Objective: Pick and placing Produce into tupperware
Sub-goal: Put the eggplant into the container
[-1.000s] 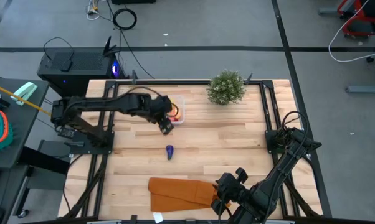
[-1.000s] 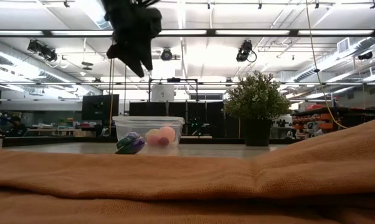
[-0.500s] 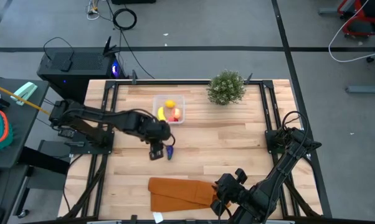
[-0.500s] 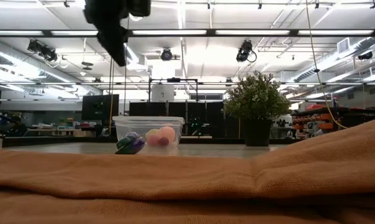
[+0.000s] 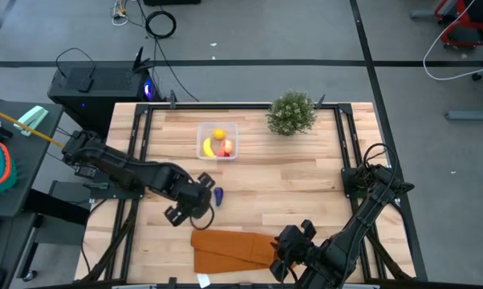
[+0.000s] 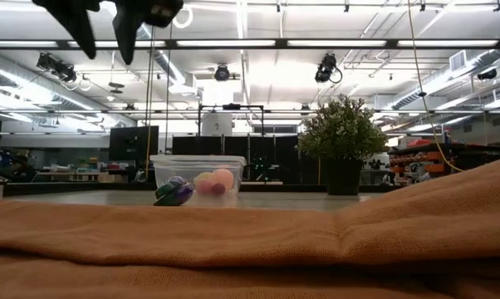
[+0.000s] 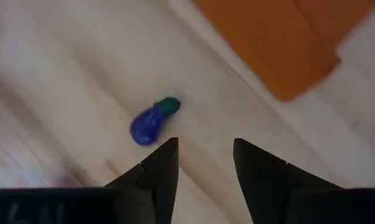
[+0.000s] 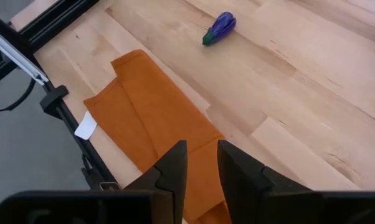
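Nearest you, high view bottom: right gripper (image 5: 283, 261) parked over orange cloth (image 5: 229, 247), fingers slightly parted, empty. Lower left of centre: left gripper (image 5: 180, 210) open, empty, beside purple piece (image 5: 218, 195), not touching. That piece: your one item left. Upper centre: tupperware (image 5: 201, 128) holds banana (image 5: 207, 146), lemon (image 5: 218, 134), red-peach fruit (image 5: 225, 148). Plant (image 5: 291, 112) farthest.

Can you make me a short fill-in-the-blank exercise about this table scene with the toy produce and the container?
1. The purple eggplant lies on the bare ____, outside the tupperware.
2. The banana and lemon lie inside the ____.
3. The gripper nearest the eggplant is the ____ gripper.
4. The right gripper hangs over the orange ____.

Missing words: table; tupperware; left; cloth
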Action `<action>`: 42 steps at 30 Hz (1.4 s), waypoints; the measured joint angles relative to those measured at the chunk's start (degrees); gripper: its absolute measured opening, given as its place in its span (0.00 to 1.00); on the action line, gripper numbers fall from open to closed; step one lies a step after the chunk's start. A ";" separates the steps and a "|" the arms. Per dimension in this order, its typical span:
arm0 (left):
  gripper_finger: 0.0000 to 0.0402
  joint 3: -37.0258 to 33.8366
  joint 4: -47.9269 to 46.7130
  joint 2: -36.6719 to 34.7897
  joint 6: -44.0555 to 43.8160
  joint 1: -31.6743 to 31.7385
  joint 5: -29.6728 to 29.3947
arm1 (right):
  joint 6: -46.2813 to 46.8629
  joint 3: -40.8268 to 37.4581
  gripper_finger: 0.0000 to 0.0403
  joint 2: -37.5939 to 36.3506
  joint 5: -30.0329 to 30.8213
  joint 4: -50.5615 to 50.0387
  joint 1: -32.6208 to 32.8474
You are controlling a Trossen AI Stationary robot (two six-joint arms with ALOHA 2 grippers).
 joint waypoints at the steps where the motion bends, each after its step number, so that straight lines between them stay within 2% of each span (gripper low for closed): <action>1: 0.39 0.00 -0.07 0.00 3.90 -0.33 -0.27 | 0.00 0.00 0.24 0.01 0.00 0.13 -0.01; 5: 0.37 0.00 -0.03 0.02 12.88 0.02 -1.24 | 0.61 0.01 0.24 0.00 0.02 0.64 -0.41; 11: 0.35 0.00 -0.04 0.02 12.28 4.95 1.26 | 1.05 0.00 0.24 0.00 0.68 1.45 -0.76; 15: 0.37 -0.02 0.04 1.07 15.17 9.51 4.31 | 1.00 -0.01 0.24 0.00 0.70 1.45 -1.11; 23: 0.37 -0.07 0.79 6.51 21.19 15.22 4.84 | 0.87 0.01 0.24 0.01 0.93 1.40 -1.66; 33: 0.33 -0.07 3.25 11.02 36.20 16.63 5.08 | 0.93 0.01 0.24 0.02 1.38 1.38 -1.88; 37: 0.35 -0.07 7.76 11.56 41.84 16.63 5.13 | 1.28 0.01 0.24 0.00 1.53 1.38 -1.98; 42: 0.41 -0.03 11.06 13.03 41.68 16.63 6.46 | 1.37 0.01 0.24 0.00 1.59 1.40 -2.34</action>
